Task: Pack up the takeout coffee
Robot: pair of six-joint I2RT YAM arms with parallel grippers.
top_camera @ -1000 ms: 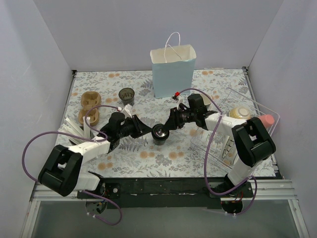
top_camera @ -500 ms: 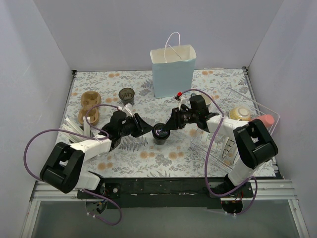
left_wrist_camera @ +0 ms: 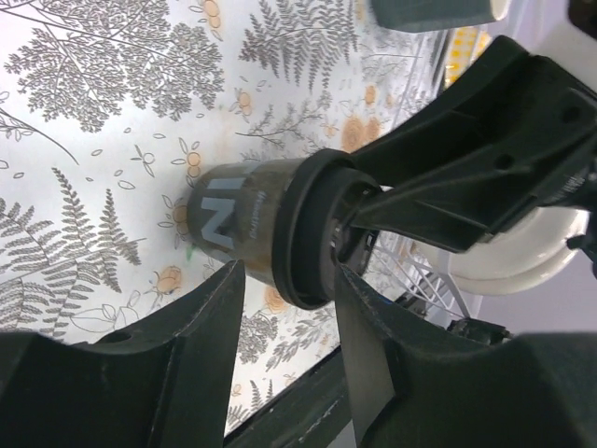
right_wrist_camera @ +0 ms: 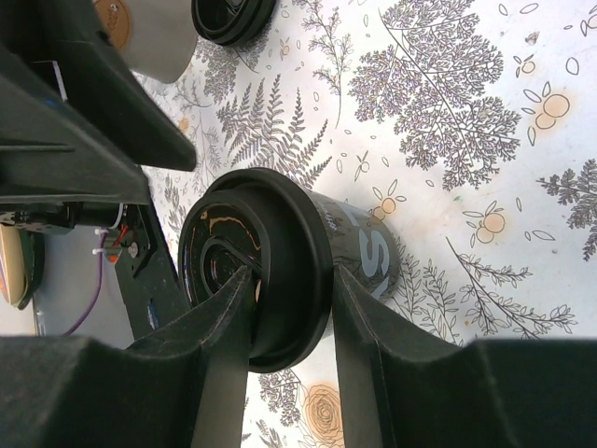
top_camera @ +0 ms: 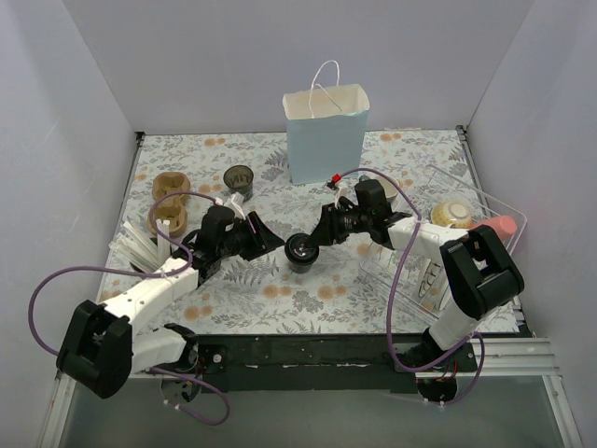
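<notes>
Takeout coffee (left_wrist_camera: 244, 217), white "IN" lettering, pinched by right tool (right_wrist_camera: 291, 285), left tool (left_wrist_camera: 287, 280) spread.

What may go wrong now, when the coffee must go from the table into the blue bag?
1. The right end effector pinches the takeout coffee at its black lid, not the body; on lifting, the lid may come off.
2. The left end effector flanks the cup closely; a lift may knock it.
3. The paper bag stands free; the cup may catch its rim and tip it.
</notes>
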